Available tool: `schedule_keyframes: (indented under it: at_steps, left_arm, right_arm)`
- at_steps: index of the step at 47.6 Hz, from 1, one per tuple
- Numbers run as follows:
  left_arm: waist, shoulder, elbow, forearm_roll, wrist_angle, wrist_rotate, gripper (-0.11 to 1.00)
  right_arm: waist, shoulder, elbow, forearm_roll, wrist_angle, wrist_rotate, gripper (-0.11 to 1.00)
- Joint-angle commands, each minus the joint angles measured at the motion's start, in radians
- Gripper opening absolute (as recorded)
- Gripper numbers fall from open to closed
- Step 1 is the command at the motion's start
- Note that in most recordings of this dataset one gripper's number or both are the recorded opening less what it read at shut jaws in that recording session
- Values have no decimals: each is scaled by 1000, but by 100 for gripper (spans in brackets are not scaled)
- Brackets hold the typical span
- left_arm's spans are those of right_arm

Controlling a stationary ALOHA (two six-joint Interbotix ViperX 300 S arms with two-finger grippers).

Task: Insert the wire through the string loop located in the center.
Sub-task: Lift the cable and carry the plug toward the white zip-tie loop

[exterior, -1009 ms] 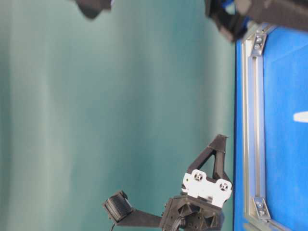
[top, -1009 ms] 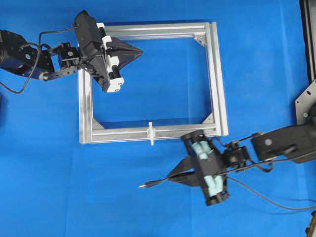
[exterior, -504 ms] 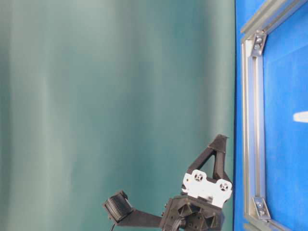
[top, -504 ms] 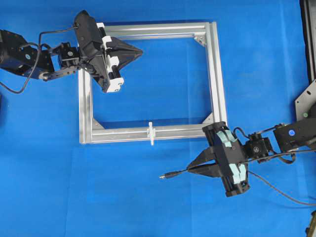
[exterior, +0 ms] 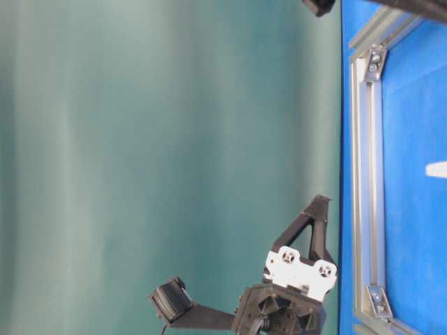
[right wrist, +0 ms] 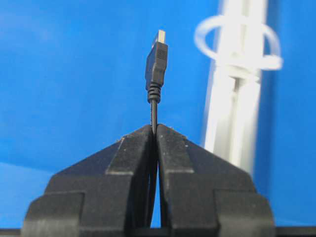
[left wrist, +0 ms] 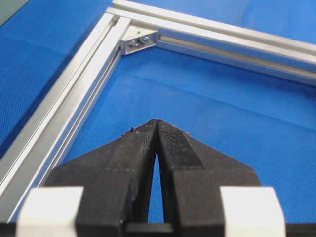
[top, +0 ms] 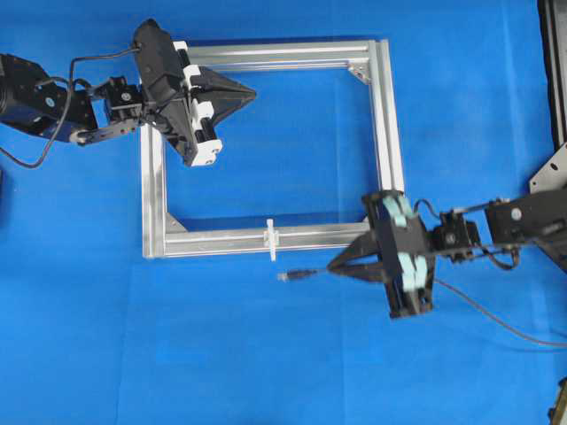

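Aluminium frame (top: 388,133) bar carries the string loop (top: 272,239) beside the wire (top: 297,275).

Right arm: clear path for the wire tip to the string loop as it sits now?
Probably yes. The right pincer is shut on the wire, whose plug tip sits just beside the string loop, only bare blue cloth between. It is offset to one side, so it needs realigning.

1. Table (top: 266,372): covered edge to edge in saturated blue cloth with a fine weave; faint creases show in the left wrist view.
2. Backdrop (exterior: 167,139): plain teal-green curtain, soft vertical folds.
3. Light: even and diffuse; shadows soft.
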Motion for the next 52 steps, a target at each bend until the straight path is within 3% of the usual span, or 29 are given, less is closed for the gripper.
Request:
schedule_keyframes:
  at_steps: [1, 15, 52]
  left_arm:
    - [-5, -31, -6, 3, -3, 0, 0]
    - [-6, -31, -6, 3, -5, 0, 0]
    - [-9, -31, -6, 3, -3, 0, 0]
  right_arm:
    - [-28, -20, -3, 2, -11, 0, -2]
    - [-83, -20, 2, -2, -21, 0, -2]
    - [-84, -20, 2, -2, -28, -2, -2]
